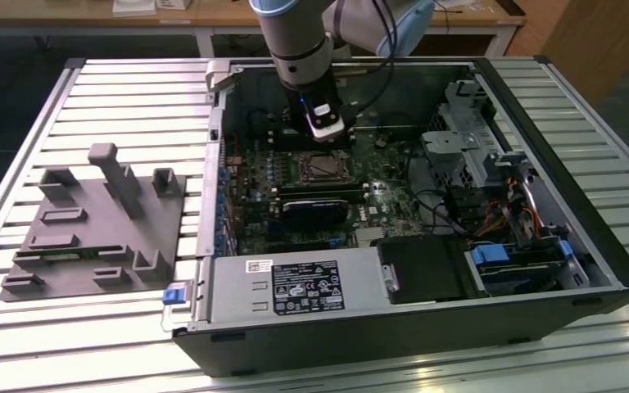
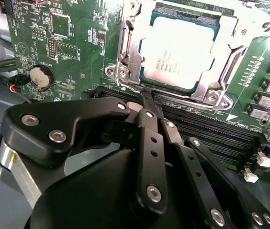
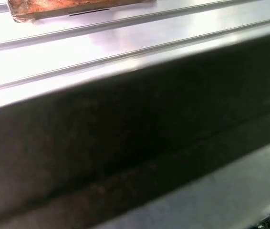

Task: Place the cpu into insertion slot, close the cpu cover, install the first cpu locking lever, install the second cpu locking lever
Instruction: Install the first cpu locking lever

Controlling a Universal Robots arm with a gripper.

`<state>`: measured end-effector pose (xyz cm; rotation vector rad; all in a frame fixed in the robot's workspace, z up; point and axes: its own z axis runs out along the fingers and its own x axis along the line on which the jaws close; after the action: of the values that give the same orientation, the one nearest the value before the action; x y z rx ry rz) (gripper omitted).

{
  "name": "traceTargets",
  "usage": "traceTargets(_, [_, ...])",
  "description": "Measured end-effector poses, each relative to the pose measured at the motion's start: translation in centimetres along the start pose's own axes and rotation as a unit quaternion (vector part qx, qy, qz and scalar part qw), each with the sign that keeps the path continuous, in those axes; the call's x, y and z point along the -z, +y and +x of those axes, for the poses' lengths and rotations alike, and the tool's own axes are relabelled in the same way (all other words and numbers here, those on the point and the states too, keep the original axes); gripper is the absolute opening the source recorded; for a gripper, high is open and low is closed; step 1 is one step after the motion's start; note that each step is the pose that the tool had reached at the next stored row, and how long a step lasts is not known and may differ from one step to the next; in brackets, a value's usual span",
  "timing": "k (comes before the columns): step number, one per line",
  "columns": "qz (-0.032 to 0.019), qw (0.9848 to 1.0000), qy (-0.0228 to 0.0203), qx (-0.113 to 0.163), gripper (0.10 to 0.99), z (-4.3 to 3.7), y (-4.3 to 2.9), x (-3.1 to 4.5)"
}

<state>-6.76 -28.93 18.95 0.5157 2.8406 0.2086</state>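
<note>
The cpu (image 2: 180, 52) sits in the insertion slot (image 2: 125, 47), with the cpu cover (image 2: 230, 43) down over it. The pincer (image 2: 147, 98) is pinched shut, holding nothing, just beside the slot. It could slip and scratch the green board (image 2: 77, 43).

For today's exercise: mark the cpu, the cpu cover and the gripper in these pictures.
cpu (image 2: 182, 52), second wrist view, middle of its silvery top.
cpu cover (image 2: 129, 45), second wrist view, one side bar of the frame.
gripper (image 2: 147, 98), second wrist view, at its closed fingertips.
</note>
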Motion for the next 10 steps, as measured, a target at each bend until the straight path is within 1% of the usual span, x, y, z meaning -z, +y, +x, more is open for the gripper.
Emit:
traceTargets(3, [-0.0025,1.0000,0.0007,-0.001,0.106,0.01,0.01,-0.03])
traceTargets(10, [-0.0053,1.0000,0.0018,-0.002,0.106,0.01,0.00,-0.04])
